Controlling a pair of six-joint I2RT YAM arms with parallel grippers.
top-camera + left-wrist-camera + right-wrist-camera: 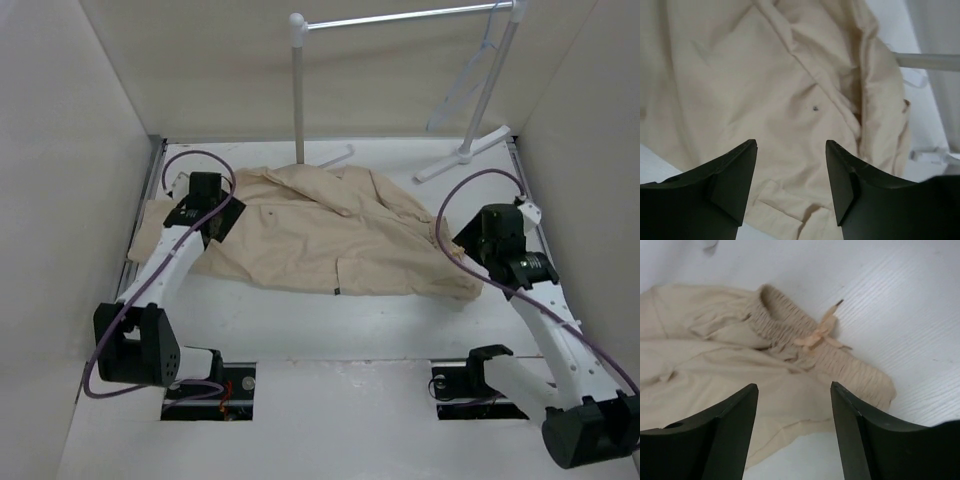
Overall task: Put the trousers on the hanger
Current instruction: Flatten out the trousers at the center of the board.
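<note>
- The trousers [330, 235] lay spread and crumpled on the white desk [350, 320], reaching from one hand to the other.
- The left hand [791, 145] hovered over the cloth with its fingers [735, 175] spread and nothing between them. In the top view, its arm hid the trouser end beneath it.
- The right hand [794, 387] was likewise open and empty. The elastic waistband [790, 325] and knotted drawstring [817, 335] lay just ahead of its fingertips.
- Both wrist views cut the trousers off at their edges, so the legs could not be told apart.
- The hanger [464, 80] hung on the white rack [298, 90], well beyond the right hand. It was thin and faint against the wall, and its hook was hard to make out.
</note>
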